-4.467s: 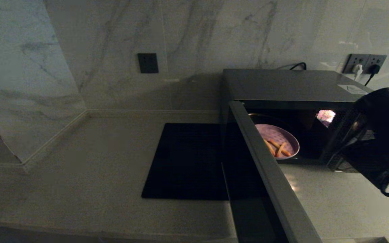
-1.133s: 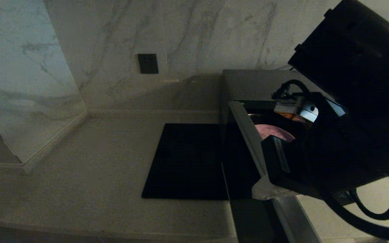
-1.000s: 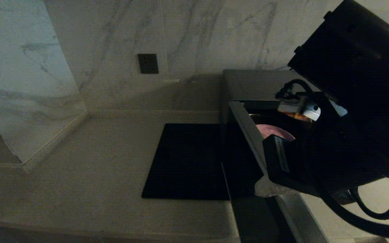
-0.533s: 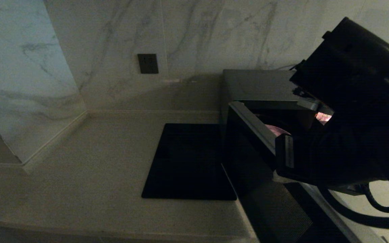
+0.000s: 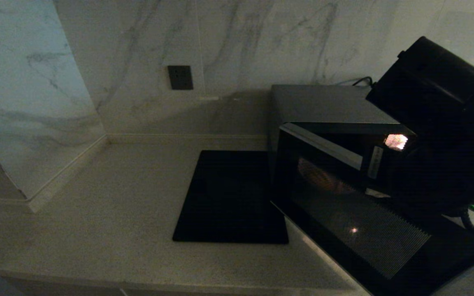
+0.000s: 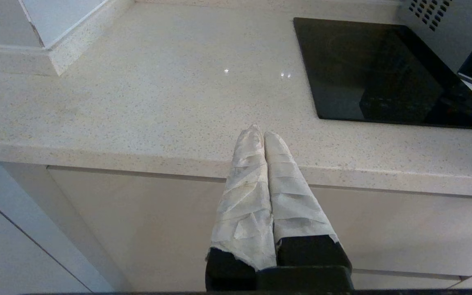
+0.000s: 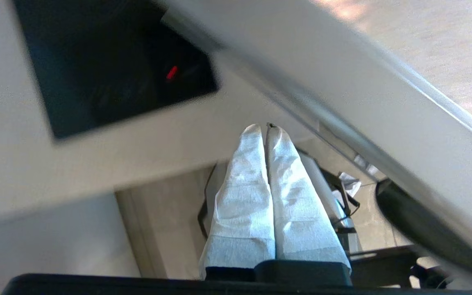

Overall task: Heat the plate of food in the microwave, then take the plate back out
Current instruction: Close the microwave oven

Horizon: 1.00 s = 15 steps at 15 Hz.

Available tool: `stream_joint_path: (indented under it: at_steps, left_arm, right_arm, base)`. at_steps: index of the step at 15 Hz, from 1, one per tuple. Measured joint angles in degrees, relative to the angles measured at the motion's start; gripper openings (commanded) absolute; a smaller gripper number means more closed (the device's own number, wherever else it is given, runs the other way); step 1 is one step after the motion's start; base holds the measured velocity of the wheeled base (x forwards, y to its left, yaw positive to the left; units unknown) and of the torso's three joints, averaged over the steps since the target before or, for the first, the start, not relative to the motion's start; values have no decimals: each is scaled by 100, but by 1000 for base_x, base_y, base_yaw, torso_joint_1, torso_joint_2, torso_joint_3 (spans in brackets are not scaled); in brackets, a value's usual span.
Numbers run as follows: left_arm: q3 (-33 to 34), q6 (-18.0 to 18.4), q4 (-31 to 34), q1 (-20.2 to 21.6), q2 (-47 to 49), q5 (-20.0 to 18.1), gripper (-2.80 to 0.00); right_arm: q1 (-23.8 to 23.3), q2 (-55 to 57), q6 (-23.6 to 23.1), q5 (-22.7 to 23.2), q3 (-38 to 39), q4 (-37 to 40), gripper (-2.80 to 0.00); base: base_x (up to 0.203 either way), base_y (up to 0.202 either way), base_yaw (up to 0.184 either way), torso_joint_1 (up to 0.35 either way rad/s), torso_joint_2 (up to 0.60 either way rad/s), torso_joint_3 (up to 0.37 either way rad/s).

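Door (image 5: 344, 213) half swung, right gripper (image 7: 265, 128) behind its free edge, fingers (image 7: 246, 180) pressed together, empty. Plate dimly visible through glass inside microwave (image 5: 327, 102). Best pushed steadily near free edge until latched. Left gripper (image 6: 264, 133) parked, closed, empty.

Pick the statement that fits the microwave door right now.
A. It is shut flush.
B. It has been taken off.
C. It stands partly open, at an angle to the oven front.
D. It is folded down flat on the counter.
C: the microwave door angles out from the microwave, the oven's lit inside showing behind its top edge.
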Motion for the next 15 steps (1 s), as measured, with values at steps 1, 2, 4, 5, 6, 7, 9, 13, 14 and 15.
stream_joint_path:
  at_steps: [1,2,4,5,6,7,9,13,14,15]
  left_arm:
    - [0,-2,0,-2,0,0,-280]
    - [0,0,4,-5,0,1,-280]
    - [0,0,0,-5,0,2,-280]
    - [0,1,2,-5,0,1,-280]
    - [0,1,-1,-5,0,2,-280]
    - [0,0,2,-5,0,2,-280]
    - [0,0,2,-2,0,0,-280]
    - [0,1,2,-5,0,0,-280]
    - [0,0,1,-5,0,1,-280]
    - [0,0,0,-5,0,-2,-280]
  right_arm:
    - [-181,-9,-6,-9,12,1,-280]
    - [-372,-18,-19,-9,33,-3,-280]
    - [-771,-27,-39,-3,83,-11,-280]
    - [-971,-25,-46,4,103,-56,-280]
    - [-1172,-22,-87,8,164,-180,-280]
    - [-1351,-22,-203,11,269,-373,-280]
    - [-1722,-25,-463,20,509,-845,-280]
    - [-2315,-17,-847,212,820,-1509,-280]
    - [-2434,-16,-937,238,866,-1671,-280]
    - [-2554,-9,-1002,247,898,-1803,-280]
  base:
    - [0,0,0,0,0,0]
    - [0,0,0,0,0,0]
    - [0,0,0,0,0,0]
    - [0,0,0,0,0,0]
    - [0,0,0,0,0,0]
    - [0,0,0,0,0,0]
    - [0,0,0,0,0,0]
    - [0,0,0,0,0,0]
    - [0,0,0,0,0,0]
    - [0,0,0,0,0,0]
